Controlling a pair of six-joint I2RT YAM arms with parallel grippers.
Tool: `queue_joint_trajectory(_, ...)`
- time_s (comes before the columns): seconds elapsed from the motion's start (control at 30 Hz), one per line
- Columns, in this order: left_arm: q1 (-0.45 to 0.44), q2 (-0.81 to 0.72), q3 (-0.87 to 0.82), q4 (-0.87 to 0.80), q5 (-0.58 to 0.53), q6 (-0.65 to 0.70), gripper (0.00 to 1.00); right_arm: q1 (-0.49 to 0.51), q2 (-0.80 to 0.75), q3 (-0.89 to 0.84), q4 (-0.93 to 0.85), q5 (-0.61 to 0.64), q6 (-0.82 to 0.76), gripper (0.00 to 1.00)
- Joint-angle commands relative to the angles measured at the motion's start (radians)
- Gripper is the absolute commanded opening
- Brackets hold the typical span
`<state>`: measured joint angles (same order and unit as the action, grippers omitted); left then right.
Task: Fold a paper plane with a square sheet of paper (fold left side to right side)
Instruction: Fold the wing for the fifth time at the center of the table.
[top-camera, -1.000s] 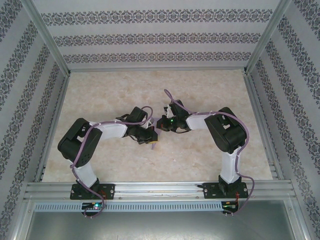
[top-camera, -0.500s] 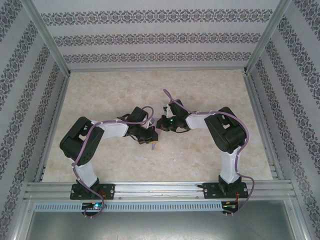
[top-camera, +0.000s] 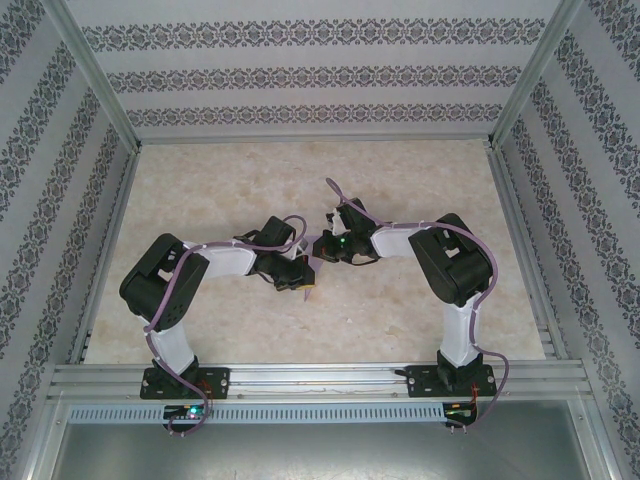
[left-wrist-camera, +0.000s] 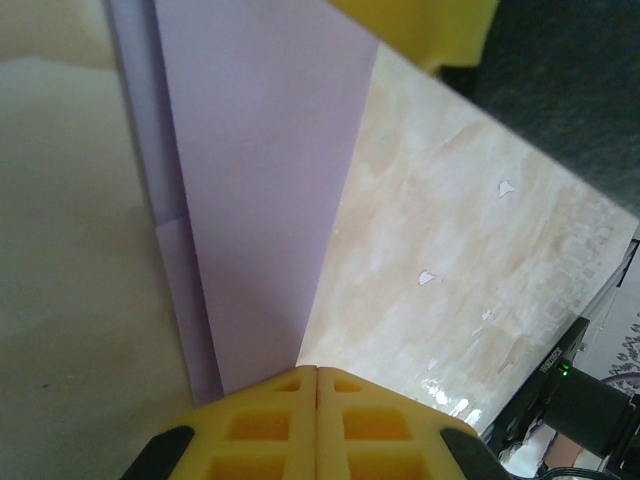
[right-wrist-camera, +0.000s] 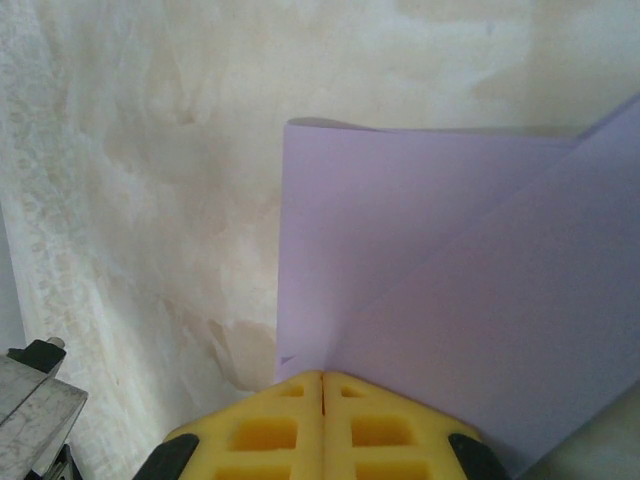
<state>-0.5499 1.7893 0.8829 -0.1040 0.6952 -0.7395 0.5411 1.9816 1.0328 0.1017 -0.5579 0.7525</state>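
The lilac sheet of paper (left-wrist-camera: 260, 180) is creased lengthwise, with layered edges along its left side, and narrows down to my left gripper (left-wrist-camera: 317, 370). That gripper is shut on the paper's near end. At the far end sits a yellow finger (left-wrist-camera: 430, 25) of the right gripper. In the right wrist view the paper (right-wrist-camera: 420, 260) lies partly flat, with one flap raised on the right. My right gripper (right-wrist-camera: 322, 375) is shut, its tips pressed on the paper at the crease. From above, the left gripper (top-camera: 304, 284) and right gripper (top-camera: 320, 250) meet mid-table, with a sliver of paper (top-camera: 311, 263) between them.
The marble-patterned tabletop (top-camera: 420, 180) is bounded by patterned walls and aluminium rails (top-camera: 300, 378) at the near edge. A black part of the right arm with a green light (left-wrist-camera: 585, 395) sits far off at the lower right of the left wrist view.
The left arm's elbow has shifted slightly to the right. Both grippers stay shut in the same spot.
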Motion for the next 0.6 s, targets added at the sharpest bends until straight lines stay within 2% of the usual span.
queue_joint_trajectory(0.0,-0.013,0.019,-0.018,0.007,-0.023,0.010,0.06,0.010,0.083,-0.031,-0.135,0.102,-0.033,0.00)
queue_joint_trajectory(0.57,-0.014,0.021,-0.050,0.021,-0.046,0.011,0.06,0.016,0.076,-0.011,-0.143,0.083,-0.041,0.00)
